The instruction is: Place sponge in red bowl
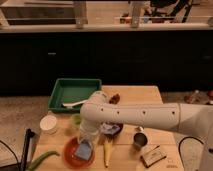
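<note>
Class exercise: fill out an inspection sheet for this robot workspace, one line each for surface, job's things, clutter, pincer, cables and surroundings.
Surface: wooden table, crowded.
Job's things: sponge over the red bowl, at the pincer's tip; red bowl at the front left.
Clutter: green tray with white spoon; white cup; banana; metal cup; brown block; green vegetable.
Pincer: pincer low over the red bowl, at the sponge.
Cables: dark cable at the far left.
Surroundings: dark counter front behind.
</note>
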`<state>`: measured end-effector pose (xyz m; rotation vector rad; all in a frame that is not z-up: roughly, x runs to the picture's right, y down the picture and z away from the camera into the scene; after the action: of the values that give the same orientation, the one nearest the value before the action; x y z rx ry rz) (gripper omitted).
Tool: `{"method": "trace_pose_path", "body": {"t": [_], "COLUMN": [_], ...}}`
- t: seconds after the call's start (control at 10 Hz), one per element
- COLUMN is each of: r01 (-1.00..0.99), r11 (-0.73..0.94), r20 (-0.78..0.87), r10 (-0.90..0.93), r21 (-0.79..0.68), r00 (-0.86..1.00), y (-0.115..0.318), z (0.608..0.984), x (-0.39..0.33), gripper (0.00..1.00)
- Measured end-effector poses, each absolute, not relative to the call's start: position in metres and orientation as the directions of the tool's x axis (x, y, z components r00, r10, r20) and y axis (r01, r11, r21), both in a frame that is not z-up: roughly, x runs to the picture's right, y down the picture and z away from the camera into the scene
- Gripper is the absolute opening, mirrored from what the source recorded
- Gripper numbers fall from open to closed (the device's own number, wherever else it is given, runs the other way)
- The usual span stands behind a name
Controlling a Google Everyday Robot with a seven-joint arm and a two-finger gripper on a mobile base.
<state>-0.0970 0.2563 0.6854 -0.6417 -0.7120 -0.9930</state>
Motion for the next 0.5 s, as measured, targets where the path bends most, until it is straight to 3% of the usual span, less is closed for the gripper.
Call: {"method": "trace_pose_path", "body": {"t": [0.5], "r01": [0.932], "r11": [0.345], "r20": [0.807], "r10": [-0.517], "r21": [-0.108], "r00": [0.285], "y": [0.263], "z": [0.689], "x": [-0.115], "gripper": [0.0]}}
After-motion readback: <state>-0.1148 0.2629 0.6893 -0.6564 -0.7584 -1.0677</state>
